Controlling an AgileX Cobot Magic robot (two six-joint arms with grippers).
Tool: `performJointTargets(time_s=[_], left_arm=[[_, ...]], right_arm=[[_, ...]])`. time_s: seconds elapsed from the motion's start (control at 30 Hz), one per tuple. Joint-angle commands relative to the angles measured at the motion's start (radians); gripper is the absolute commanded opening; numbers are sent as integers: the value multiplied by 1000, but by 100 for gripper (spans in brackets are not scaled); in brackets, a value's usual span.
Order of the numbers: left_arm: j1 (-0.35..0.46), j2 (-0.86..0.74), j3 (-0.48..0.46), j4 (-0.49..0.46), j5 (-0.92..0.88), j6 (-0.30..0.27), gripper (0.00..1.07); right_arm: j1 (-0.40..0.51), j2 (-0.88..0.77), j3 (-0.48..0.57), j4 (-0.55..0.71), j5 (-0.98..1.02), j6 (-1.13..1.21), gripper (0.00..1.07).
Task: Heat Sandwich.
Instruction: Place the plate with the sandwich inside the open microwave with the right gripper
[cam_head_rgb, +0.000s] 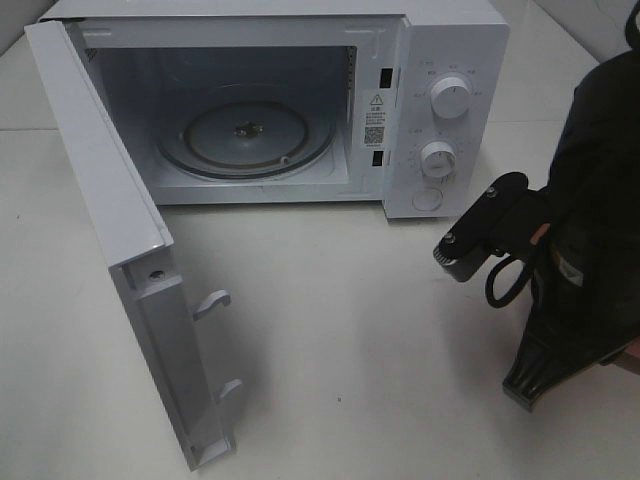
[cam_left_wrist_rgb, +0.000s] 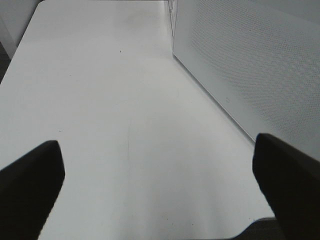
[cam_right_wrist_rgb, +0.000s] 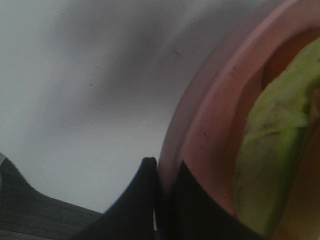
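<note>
microwave (cam_head_rgb: 300, 100) is open with a bare turntable (cam_head_rgb: 245, 135), right gripper (cam_right_wrist_rgb: 167, 172) pinching the pink plate (cam_right_wrist_rgb: 210, 115) rim with the sandwich (cam_right_wrist_rgb: 270, 150) just past its jaws, left gripper (cam_left_wrist_rgb: 157, 160) spread wide on nothing, so loading, shutting and heating are all left

A white microwave (cam_head_rgb: 300, 110) stands far on the counter (cam_head_rgb: 350, 330), its door (cam_head_rgb: 110, 200) swung open to the left, showing the glass turntable (cam_head_rgb: 245, 135). The black right arm (cam_head_rgb: 590, 200) hangs near right.
</note>
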Motion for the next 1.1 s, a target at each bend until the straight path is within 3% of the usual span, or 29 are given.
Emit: performJointTargets(time_s=[0.03, 1.1], left_arm=[[1, -17, 1, -2, -12, -2, 98], [1, -17, 1, -2, -12, -2, 98]], right_arm=[[42, -10, 5, -34, 22, 8, 1], [392, -10, 5, -58, 14, -25, 1]])
